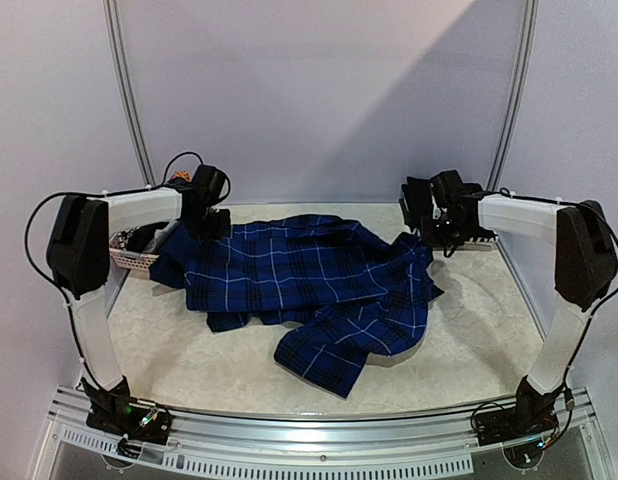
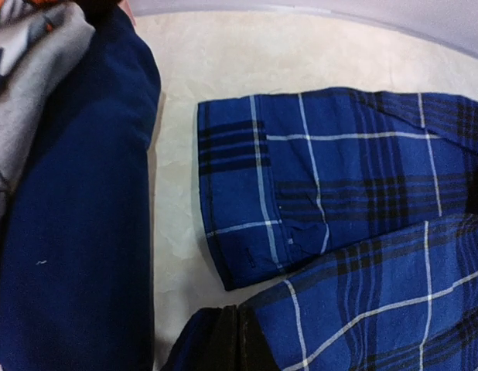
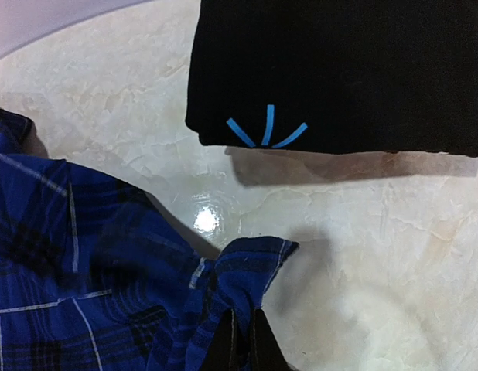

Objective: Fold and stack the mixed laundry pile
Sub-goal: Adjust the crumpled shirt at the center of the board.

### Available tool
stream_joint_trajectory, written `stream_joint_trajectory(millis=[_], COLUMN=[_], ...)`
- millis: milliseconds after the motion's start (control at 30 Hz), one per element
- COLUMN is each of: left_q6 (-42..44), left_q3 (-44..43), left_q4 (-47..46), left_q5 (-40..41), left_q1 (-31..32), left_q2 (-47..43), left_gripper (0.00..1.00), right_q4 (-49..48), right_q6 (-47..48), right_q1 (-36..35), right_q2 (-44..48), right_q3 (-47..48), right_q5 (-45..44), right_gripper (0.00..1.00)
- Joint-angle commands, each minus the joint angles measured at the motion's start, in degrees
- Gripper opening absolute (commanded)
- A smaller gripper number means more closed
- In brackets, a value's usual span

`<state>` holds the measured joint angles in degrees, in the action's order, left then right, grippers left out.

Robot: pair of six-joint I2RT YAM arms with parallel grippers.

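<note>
The blue plaid shirt (image 1: pixel 309 280) lies spread over the middle of the table, with one sleeve trailing toward the near edge. My left gripper (image 1: pixel 211 222) is at the shirt's far left corner. In the left wrist view it (image 2: pixel 236 312) is shut, with plaid cloth draped round its fingers and a sleeve cuff (image 2: pixel 247 201) lying flat just beyond. My right gripper (image 1: pixel 431 230) is at the far right corner. The right wrist view shows it (image 3: pixel 242 315) shut on a bunched edge of the shirt (image 3: pixel 84 263).
A pale lattice basket (image 1: pixel 129 260) at the far left holds more laundry. A plain dark blue garment (image 2: pixel 76 216) and a grey patterned piece (image 2: pixel 30 62) lie beside the left gripper. A folded black garment (image 3: pixel 339 69) with a light blue mark lies beyond the right gripper.
</note>
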<state>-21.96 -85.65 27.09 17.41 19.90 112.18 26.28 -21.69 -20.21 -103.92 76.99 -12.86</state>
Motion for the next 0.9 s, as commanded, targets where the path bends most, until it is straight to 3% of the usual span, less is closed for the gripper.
stream_joint_trajectory(millis=[0, 200, 267, 333, 467, 567, 700, 867], left_q6=[1.5, 3.1, 3.5, 3.5, 3.4, 3.5, 3.1, 0.3], left_q3=[-3.5, -7.7, -10.9, -13.3, -8.0, -4.3, 1.8, 11.6], left_q4=[-1.3, -4.3, -2.4, 0.3, -0.7, 0.3, 2.5, 4.7], left_q5=[-2.2, -0.7, 0.6, 2.0, 5.4, 6.1, 9.2, 11.1], left_q1=[-0.7, -0.8, -0.8, -0.6, 1.0, 2.8, 6.6, 12.3], left_q2=[1.6, 5.3, 7.6, 8.6, 3.3, -1.3, -7.6, -17.5], left_gripper=[0.0, 0.0, 0.03, 0.17, 0.57, 0.73, 0.8, 0.79], right_q4=[-0.4, -0.2, 0.3, 1.2, 2.8, 3.6, 2.7, 1.5], right_q6=[0.7, 0.7, 0.7, 0.8, 1.3, 1.4, 0.9, 1.2], right_q1=[0.6, 0.8, 0.8, 0.8, 0.8, 0.8, 0.7, -2.0], right_q2=[-2.4, -3.5, -3.4, -3.1, -0.8, 1.4, 5.5, 11.3], right_q3=[3.9, 4.7, 4.9, 5.1, 4.8, 4.1, 0.1, -5.1], right_q5=[1.6, 0.5, 0.5, -0.2, -3.0, -3.0, -0.2, -1.6], right_gripper=[0.0, 0.02, 0.07, 0.15, 0.33, 0.49, 0.58, 0.65])
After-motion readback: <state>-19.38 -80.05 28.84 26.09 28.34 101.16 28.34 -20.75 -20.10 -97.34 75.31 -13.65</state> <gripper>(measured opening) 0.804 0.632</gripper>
